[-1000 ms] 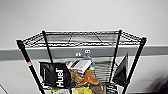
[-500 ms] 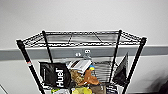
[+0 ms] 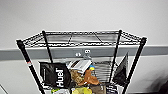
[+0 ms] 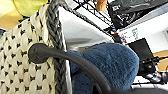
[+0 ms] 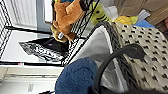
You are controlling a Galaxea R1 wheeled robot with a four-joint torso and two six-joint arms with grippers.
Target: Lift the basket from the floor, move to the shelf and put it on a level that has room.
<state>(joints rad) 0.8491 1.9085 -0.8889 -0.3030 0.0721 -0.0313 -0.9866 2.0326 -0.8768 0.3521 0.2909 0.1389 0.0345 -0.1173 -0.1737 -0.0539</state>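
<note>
Shelf (image 3: 80,50) stood at 12 o'clock against grey wall (image 3: 82,15), top level (image 3: 82,38) bare, basket (image 4: 22,65) beside it; view unchanged from earlier; gripper states: couldn't tell.

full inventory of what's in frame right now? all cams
shelf: one, black wire rack, against a pale wall.
top level: one, black wire grid, nothing on it.
Huel bag: one, black with white lettering, lower tier, left side.
dark pouch: one, lower tier, right side.
snack packet and plush toys: packet white, toys orange and yellow, lower tier, middle.
basket: one, cream woven with dark dots, grey braided rim, dark handles, pale lining, close to the rack.
blue plush item: one, dark blue, inside the basket.
Grippers: fingers not discernible.
</note>
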